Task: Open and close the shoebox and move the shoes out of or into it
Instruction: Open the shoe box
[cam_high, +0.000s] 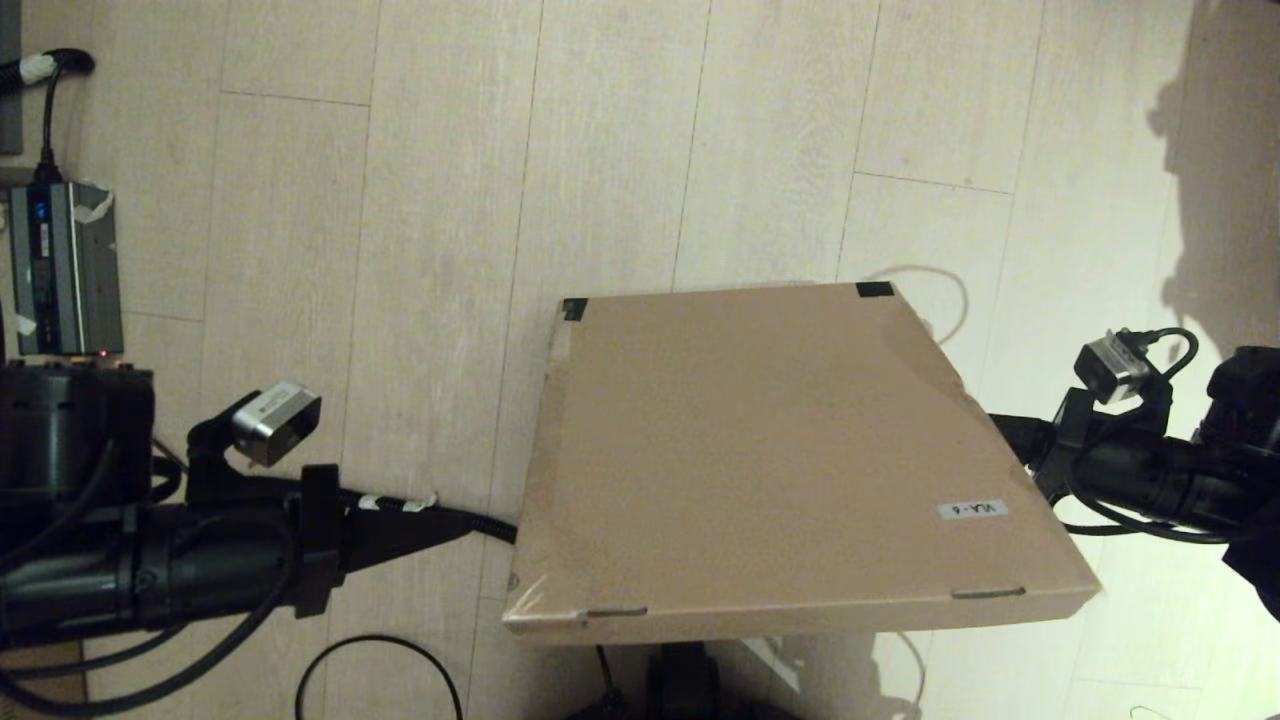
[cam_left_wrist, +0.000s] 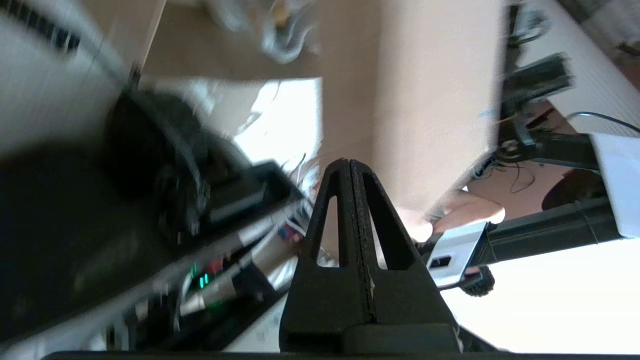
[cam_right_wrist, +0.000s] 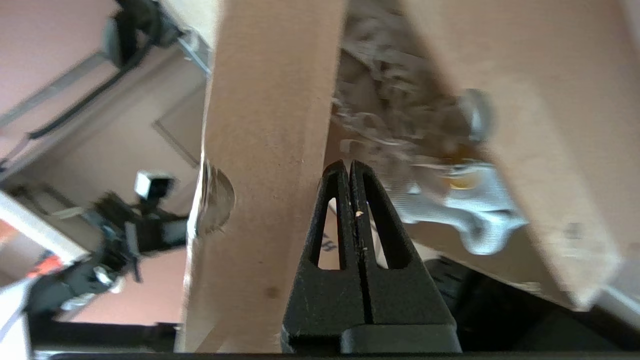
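The shoebox (cam_high: 770, 450) sits in the middle of the floor, its brown lid tilted up with the near edge raised, dark tape on the two far corners and a white label (cam_high: 972, 509). My left gripper (cam_high: 505, 530) is shut, its tip just short of the lid's left edge. My right gripper (cam_high: 1000, 425) is shut at the lid's right edge. In the right wrist view the shut gripper (cam_right_wrist: 348, 164) sits beside the lid's side flap (cam_right_wrist: 265, 150), and the white shoes (cam_right_wrist: 450, 200) lie inside the box. The left wrist view shows the shut gripper (cam_left_wrist: 349, 162) beside the lid (cam_left_wrist: 430, 100).
A grey power unit (cam_high: 65, 265) with a cable stands on the light wooden floor at far left. A black cable loop (cam_high: 380, 660) lies near my left arm. My own base (cam_high: 680, 685) sits just below the box's near edge.
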